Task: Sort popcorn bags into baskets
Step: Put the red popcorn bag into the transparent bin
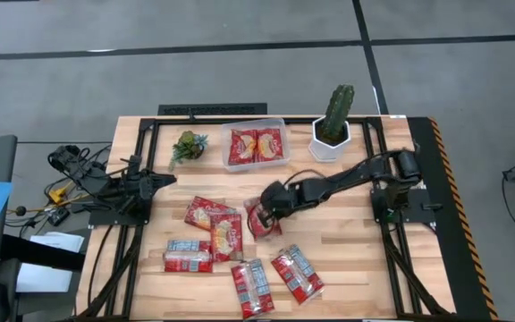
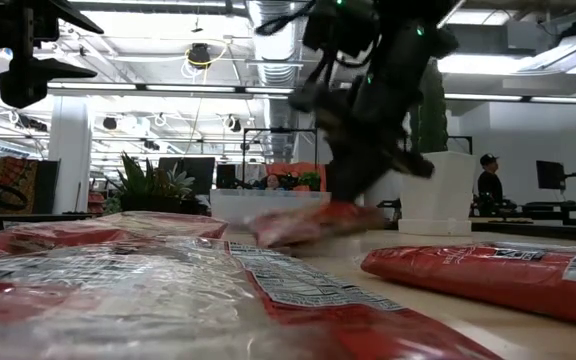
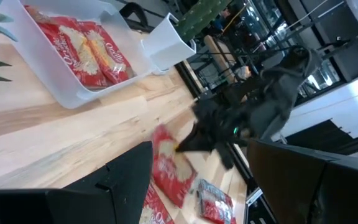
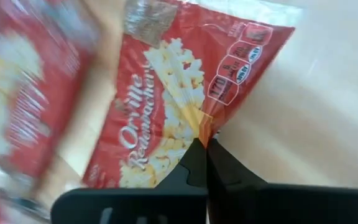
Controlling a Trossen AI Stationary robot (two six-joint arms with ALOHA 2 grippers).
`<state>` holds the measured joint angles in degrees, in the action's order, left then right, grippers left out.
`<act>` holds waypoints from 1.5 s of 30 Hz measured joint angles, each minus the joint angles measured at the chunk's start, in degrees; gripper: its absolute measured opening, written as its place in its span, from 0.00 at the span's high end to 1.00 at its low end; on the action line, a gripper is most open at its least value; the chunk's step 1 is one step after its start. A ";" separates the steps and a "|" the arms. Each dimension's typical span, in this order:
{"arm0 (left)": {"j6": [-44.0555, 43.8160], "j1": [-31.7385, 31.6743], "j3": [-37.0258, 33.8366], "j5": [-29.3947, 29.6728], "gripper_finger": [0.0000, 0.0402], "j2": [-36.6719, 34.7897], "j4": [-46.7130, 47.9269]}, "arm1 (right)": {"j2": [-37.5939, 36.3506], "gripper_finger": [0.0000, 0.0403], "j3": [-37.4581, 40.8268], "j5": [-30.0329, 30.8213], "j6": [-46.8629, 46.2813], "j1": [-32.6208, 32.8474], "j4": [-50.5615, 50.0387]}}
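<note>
Clearly, the right gripper pinches a popcorn bag reading "Orville Redenbacher's"; smaller label print stays illegible.

Pale wooden table with scattered popcorn bags, clear basket, white cactus pot, small green plant.

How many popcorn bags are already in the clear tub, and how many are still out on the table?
2 lie side by side in the clear tub. 6 are outside: one pinched by the right gripper at centre, two just left of it, one at the left edge, two near the front. Overlaps may hide more.
</note>
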<state>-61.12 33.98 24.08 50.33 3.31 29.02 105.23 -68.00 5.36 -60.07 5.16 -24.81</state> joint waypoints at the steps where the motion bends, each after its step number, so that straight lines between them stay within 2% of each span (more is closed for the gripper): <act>1: 0.00 0.01 0.00 0.01 0.38 0.00 0.00 | -1.42 0.99 -0.01 0.02 0.63 -0.88 -0.64; 10: 0.03 0.00 0.00 0.02 0.38 0.00 -0.02 | -13.32 0.99 -0.10 0.06 7.37 -10.89 1.41; 16: 0.26 0.02 0.00 0.62 0.38 0.00 -0.01 | -14.09 1.00 -0.10 0.40 11.81 -20.08 5.85; 20: 0.09 0.02 0.00 0.72 0.38 0.00 0.00 | -10.13 1.00 -2.55 -1.25 15.09 -25.23 8.11; 24: 0.40 0.02 0.00 1.42 0.38 0.00 0.02 | -3.98 1.00 -8.31 -4.35 19.49 -28.38 7.71; 30: 0.42 0.01 0.00 2.28 0.38 0.00 0.08 | 6.08 0.99 -20.03 -6.07 24.62 -30.02 2.69; 35: 0.42 0.02 0.00 2.58 0.38 0.00 0.20 | 12.71 0.96 -26.40 -6.14 28.70 -29.60 -1.79; 40: 0.44 0.00 0.00 2.62 0.38 -0.02 0.31 | 17.34 0.84 -30.31 -6.55 30.63 -29.23 -2.12; 45: 0.44 0.02 0.00 2.60 0.38 0.00 0.34 | 18.92 0.63 -33.19 -7.03 32.35 -29.69 -4.96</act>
<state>-60.69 34.00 24.08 52.93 3.31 29.35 124.15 -101.19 -1.67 -27.72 -24.53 -29.77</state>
